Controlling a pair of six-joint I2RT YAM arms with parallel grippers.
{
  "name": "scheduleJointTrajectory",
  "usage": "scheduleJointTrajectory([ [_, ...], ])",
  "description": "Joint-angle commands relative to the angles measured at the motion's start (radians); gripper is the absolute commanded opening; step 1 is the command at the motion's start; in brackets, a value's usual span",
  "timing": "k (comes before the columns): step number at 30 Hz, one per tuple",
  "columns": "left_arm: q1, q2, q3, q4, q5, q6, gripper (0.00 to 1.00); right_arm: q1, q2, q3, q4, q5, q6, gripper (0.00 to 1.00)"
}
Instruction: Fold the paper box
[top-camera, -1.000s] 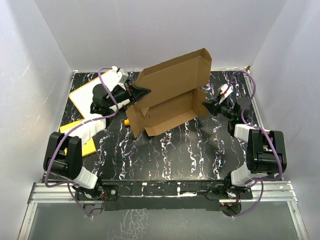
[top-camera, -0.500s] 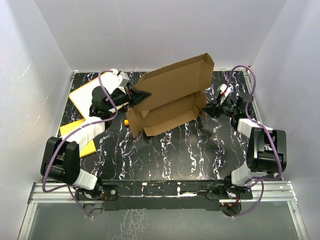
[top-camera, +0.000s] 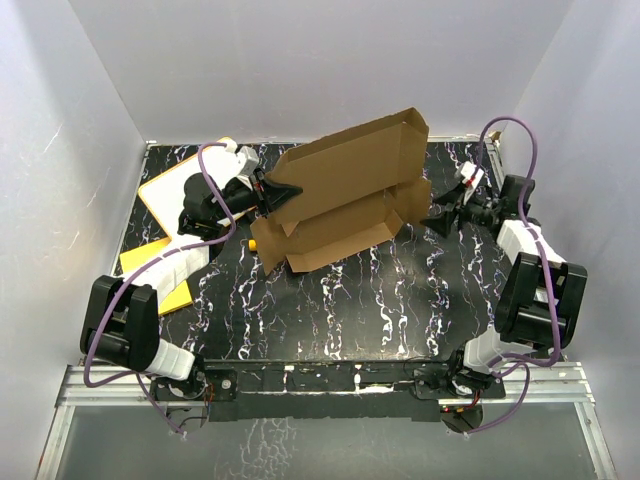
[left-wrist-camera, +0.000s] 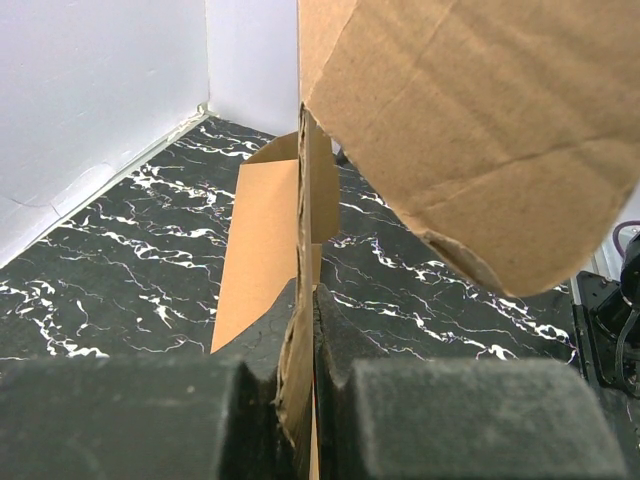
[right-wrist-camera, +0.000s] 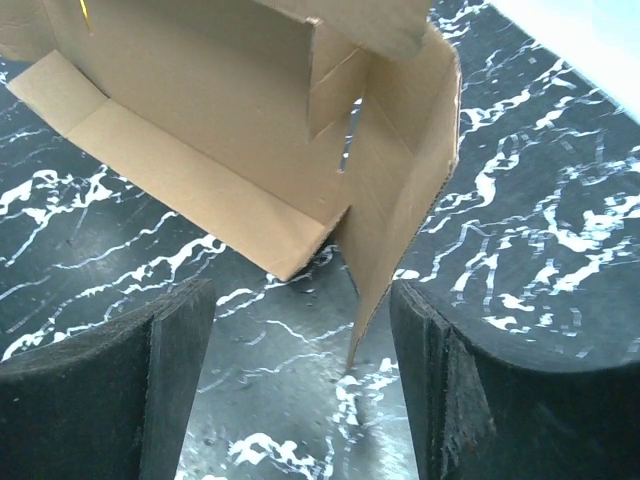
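right pincer (right-wrist-camera: 300, 385) backed off paper box (top-camera: 350, 170), now spread | left pincer (left-wrist-camera: 312, 345) pinching its edge

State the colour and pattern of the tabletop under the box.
The flat tabletop is black with white marble-like veining, shown best in the right wrist view.

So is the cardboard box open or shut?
Open. The paper box has its lid standing up, pinched at one edge by the left gripper, and its inside shows.
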Motion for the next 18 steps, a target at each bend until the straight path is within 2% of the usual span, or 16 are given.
scheduleJointTrajectory([
  [1, -0.004, -0.036, -0.006, -0.034, 0.03, 0.024, 0.0, -0.055, -0.034, 0.139, -0.215, -0.098, -0.246, 0.77],
  [6, -0.004, -0.037, -0.008, -0.032, 0.031, 0.023, 0.0, -0.087, -0.021, 0.265, -0.296, -0.077, -0.294, 0.81],
  [7, -0.004, -0.037, -0.008, -0.032, 0.032, 0.022, 0.0, -0.088, -0.016, 0.292, -0.288, -0.049, -0.272, 0.82],
  [9, -0.004, -0.039, -0.011, -0.03, 0.032, 0.021, 0.0, -0.088, 0.008, 0.331, -0.192, 0.027, -0.121, 0.82],
  [11, -0.005, -0.041, -0.012, -0.03, 0.032, 0.021, 0.0, -0.088, 0.048, 0.372, -0.076, 0.122, 0.021, 0.78],
  [13, -0.004, -0.04, -0.011, -0.026, 0.032, 0.02, 0.0, -0.087, 0.112, 0.43, -0.05, 0.186, 0.093, 0.71],
  [14, -0.004, -0.039, -0.012, -0.024, 0.032, 0.018, 0.0, -0.086, 0.152, 0.46, -0.048, 0.201, 0.111, 0.7],
  [16, -0.004, -0.037, -0.012, -0.018, 0.034, 0.012, 0.0, -0.081, 0.254, 0.528, -0.043, 0.221, 0.168, 0.6],
  [18, -0.004, -0.036, -0.015, -0.007, 0.033, 0.003, 0.0, -0.071, 0.323, 0.567, -0.042, 0.205, 0.2, 0.57],
])
